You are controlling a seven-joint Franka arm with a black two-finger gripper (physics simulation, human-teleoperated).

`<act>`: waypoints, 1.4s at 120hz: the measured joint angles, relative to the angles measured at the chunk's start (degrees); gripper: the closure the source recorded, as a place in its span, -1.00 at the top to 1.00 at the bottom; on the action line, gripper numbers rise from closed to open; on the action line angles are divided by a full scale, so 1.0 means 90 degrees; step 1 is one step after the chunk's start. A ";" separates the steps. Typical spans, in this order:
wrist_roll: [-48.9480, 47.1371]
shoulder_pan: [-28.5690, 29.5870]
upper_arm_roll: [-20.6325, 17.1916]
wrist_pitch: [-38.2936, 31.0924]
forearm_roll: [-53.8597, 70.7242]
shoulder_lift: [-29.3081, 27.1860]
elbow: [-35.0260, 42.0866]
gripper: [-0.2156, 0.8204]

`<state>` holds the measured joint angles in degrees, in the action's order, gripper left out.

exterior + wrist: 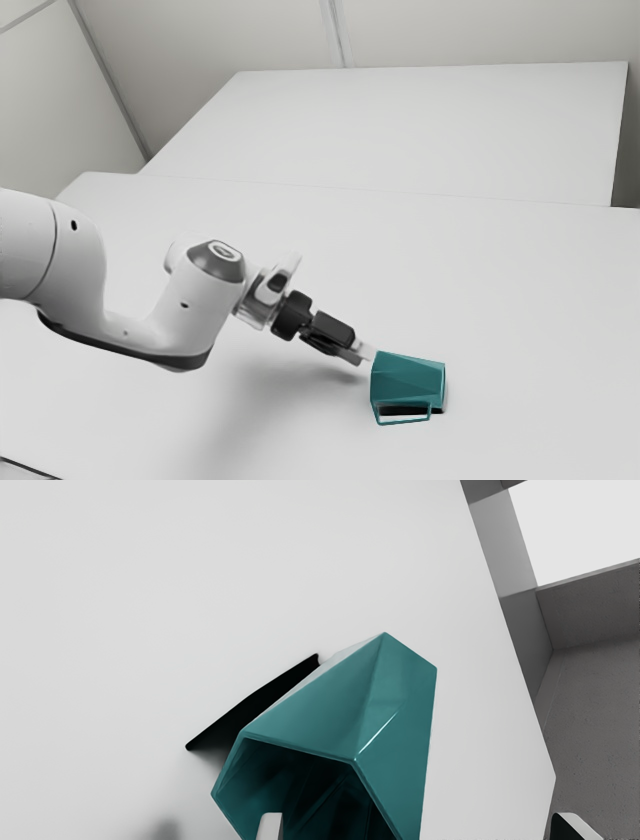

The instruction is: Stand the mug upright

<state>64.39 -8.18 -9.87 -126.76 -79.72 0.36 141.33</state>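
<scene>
The mug [408, 380] lies on its side on the bench [510, 310], mouth toward the end effector [364, 353], long axis leading away, just ahead of its spread fingers.

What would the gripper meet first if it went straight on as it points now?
Most likely the teal mug, whose open mouth faces the gripper; how near they are is unclear.

A pale bench [540, 300] spreads across the exterior view. Beyond it lies a broad white surface [420, 120], probably another tabletop, before a light wall [480, 30]. The wrist view has speckled grey surfacing [600, 695] past the bench's edge.
</scene>
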 joint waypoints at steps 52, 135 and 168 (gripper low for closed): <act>0.0367 -0.0180 0.0003 -0.0196 -0.0291 0.0198 -0.0033 0.54; 0.0605 -0.0782 0.0003 -0.0474 -0.0553 0.0214 -0.0038 0.54; 0.0646 -0.0874 0.0003 -0.0526 -0.0607 0.0214 -0.0038 0.29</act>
<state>70.21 -16.05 -9.84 -131.49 -85.18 2.28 140.99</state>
